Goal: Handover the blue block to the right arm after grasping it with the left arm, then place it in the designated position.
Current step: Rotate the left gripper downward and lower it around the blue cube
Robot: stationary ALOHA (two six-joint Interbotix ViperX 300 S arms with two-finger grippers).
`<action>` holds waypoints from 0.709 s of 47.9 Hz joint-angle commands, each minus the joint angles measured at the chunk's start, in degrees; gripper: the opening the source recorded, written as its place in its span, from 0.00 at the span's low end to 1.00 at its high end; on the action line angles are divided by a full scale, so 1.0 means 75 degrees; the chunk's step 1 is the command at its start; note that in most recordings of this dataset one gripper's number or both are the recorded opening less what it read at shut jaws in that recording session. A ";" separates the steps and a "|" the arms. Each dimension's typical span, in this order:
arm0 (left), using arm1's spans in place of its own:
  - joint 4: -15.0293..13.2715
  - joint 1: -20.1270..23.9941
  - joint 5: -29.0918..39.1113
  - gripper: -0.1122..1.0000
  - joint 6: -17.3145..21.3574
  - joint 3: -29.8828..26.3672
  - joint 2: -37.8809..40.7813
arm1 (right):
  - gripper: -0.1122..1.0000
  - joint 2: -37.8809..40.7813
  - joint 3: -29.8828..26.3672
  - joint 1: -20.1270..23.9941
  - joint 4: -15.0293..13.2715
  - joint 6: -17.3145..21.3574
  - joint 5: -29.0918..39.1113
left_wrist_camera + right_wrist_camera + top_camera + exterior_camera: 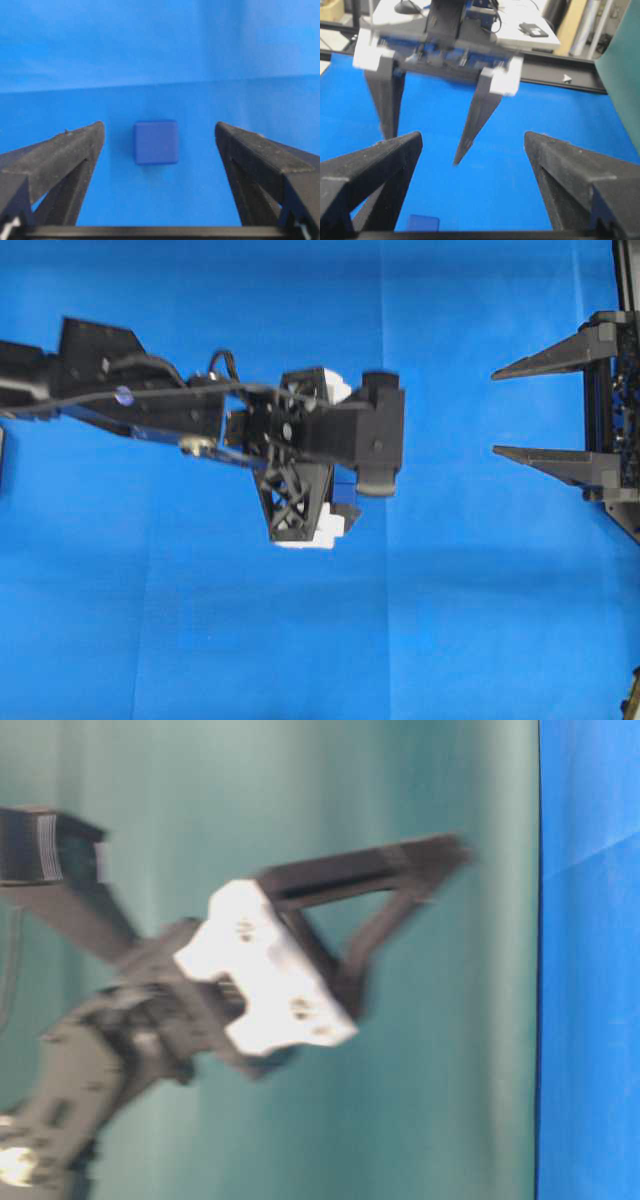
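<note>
The blue block (155, 142) lies flat on the blue cloth, seen from the left wrist between and beyond the two black fingers. My left gripper (158, 129) hangs over it, open, with cloth showing on both sides of the block and nothing touching it. Overhead, the left gripper (335, 455) points down with its white brackets showing and partly hides the block. My right gripper (497, 412) stands open at the right edge, fingers pointing left, empty. The right wrist view shows the right gripper (472, 136) open, the left gripper (421, 150) ahead, and the block (423, 222) at the bottom edge.
Bright blue cloth (200, 620) covers the table, with faint fold lines. The table-level view shows the blurred left gripper's white bracket (265, 980) against a green backdrop. A desk with equipment (530, 35) stands beyond the table's black far rail.
</note>
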 commanded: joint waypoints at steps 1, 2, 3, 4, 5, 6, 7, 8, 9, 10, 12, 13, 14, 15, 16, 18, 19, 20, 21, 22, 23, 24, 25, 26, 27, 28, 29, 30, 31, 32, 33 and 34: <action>0.0012 -0.0023 -0.0375 0.94 -0.0023 0.0117 0.0023 | 0.97 0.0059 -0.0223 -0.0012 0.0023 0.0000 -0.0047; 0.0012 -0.0012 -0.0445 0.94 -0.0035 0.0176 0.0059 | 0.97 0.0059 -0.0223 -0.0012 0.0023 0.0000 -0.0035; 0.0012 0.0000 -0.0504 0.94 -0.0047 0.0211 0.0094 | 0.97 0.0070 -0.0223 0.0000 0.0012 0.0000 -0.0047; 0.0012 0.0012 -0.0574 0.94 -0.0059 0.0246 0.0129 | 0.97 0.0070 -0.0223 -0.0012 0.0023 0.0000 -0.0047; 0.0012 0.0012 -0.0621 0.94 -0.0082 0.0281 0.0164 | 0.97 0.0082 -0.0223 -0.0012 0.0023 0.0000 -0.0047; 0.0012 0.0023 -0.0680 0.94 -0.0094 0.0328 0.0199 | 0.97 0.0082 -0.0223 -0.0012 0.0012 0.0000 -0.0047; 0.0012 0.0023 -0.0738 0.94 -0.0105 0.0352 0.0246 | 0.97 0.0094 -0.0223 -0.0012 0.0023 0.0000 -0.0035; 0.0012 0.0035 -0.0809 0.94 -0.0117 0.0398 0.0270 | 0.97 0.0094 -0.0223 -0.0012 0.0023 0.0000 -0.0047; 0.0012 0.0047 -0.0914 0.94 -0.0141 0.0457 0.0316 | 0.97 0.0105 -0.0223 -0.0012 0.0023 0.0000 -0.0047; 0.0012 0.0035 -0.0996 0.94 -0.0141 0.0492 0.0352 | 0.97 0.0117 -0.0223 -0.0012 0.0023 0.0000 -0.0047; 0.0012 0.0035 -0.1160 0.94 -0.0141 0.0574 0.0410 | 0.97 0.0152 -0.0223 -0.0012 0.0012 0.0000 -0.0059; 0.0012 0.0035 -0.1254 0.94 -0.0141 0.0609 0.0445 | 0.97 0.0152 -0.0223 -0.0012 0.0012 0.0000 -0.0059; 0.0012 0.0035 -0.1348 0.94 -0.0141 0.0645 0.0469 | 0.97 0.0164 -0.0223 -0.0012 0.0012 0.0000 -0.0059; 0.0012 0.0047 -0.1441 0.94 -0.0141 0.0691 0.0504 | 0.97 0.0176 -0.0223 -0.0012 0.0023 0.0000 -0.0059; 0.0012 0.0035 -0.1535 0.94 -0.0141 0.0727 0.0539 | 0.97 0.0188 -0.0223 -0.0012 0.0023 0.0000 -0.0070; 0.0012 0.0047 -0.1688 0.94 -0.0141 0.0809 0.0598 | 0.97 0.0211 -0.0223 -0.0012 0.0023 0.0000 -0.0070; 0.0012 0.0047 -0.1758 0.94 -0.0141 0.0844 0.0633 | 0.97 0.0223 -0.0223 -0.0012 0.0012 0.0000 -0.0082; 0.0012 0.0047 -0.1828 0.94 -0.0141 0.0867 0.0668 | 0.97 0.0234 -0.0223 -0.0012 0.0012 0.0000 -0.0082; 0.0012 0.0059 -0.1922 0.94 -0.0141 0.0914 0.0703 | 0.97 0.0234 -0.0223 -0.0012 0.0012 0.0000 -0.0082; 0.0012 0.0059 -0.1980 0.94 -0.0129 0.0937 0.0750 | 0.97 0.0246 -0.0223 -0.0012 0.0012 0.0000 -0.0082; 0.0023 0.0059 -0.2016 0.94 -0.0129 0.0973 0.0773 | 0.97 0.0258 -0.0223 -0.0012 0.0012 0.0000 -0.0082; 0.0012 0.0070 -0.2074 0.94 -0.0129 0.0996 0.0809 | 0.97 0.0258 -0.0223 -0.0023 0.0012 0.0000 -0.0082; 0.0012 0.0082 -0.2121 0.94 -0.0129 0.1020 0.0844 | 0.97 0.0281 -0.0223 -0.0012 0.0023 0.0000 -0.0082; 0.0012 0.0094 -0.2168 0.94 -0.0129 0.1055 0.0879 | 0.97 0.0281 -0.0223 -0.0012 0.0023 0.0000 -0.0082; 0.0012 0.0094 -0.2227 0.94 -0.0117 0.1078 0.0914 | 0.97 0.0293 -0.0223 -0.0012 0.0012 0.0000 -0.0082; 0.0012 0.0105 -0.2285 0.94 -0.0105 0.1102 0.0938 | 0.97 0.0293 -0.0223 -0.0012 0.0023 0.0000 -0.0082; 0.0012 0.0105 -0.2344 0.94 -0.0105 0.1137 0.0973 | 0.97 0.0316 -0.0223 -0.0012 0.0023 0.0000 -0.0082; 0.0012 0.0105 -0.2414 0.94 -0.0094 0.1160 0.1020 | 0.97 0.0316 -0.0223 -0.0012 0.0012 0.0000 -0.0082; 0.0012 0.0105 -0.2473 0.94 -0.0094 0.1184 0.1055 | 0.97 0.0316 -0.0223 -0.0012 0.0023 0.0000 -0.0094; 0.0012 0.0117 -0.2555 0.94 -0.0094 0.1219 0.1090 | 0.97 0.0328 -0.0223 -0.0012 0.0012 0.0000 -0.0094; 0.0012 0.0117 -0.2637 0.94 -0.0094 0.1266 0.1148 | 0.97 0.0328 -0.0223 -0.0012 0.0023 0.0000 -0.0094; 0.0012 0.0129 -0.2707 0.94 -0.0094 0.1289 0.1195 | 0.97 0.0340 -0.0223 -0.0012 0.0012 0.0000 -0.0094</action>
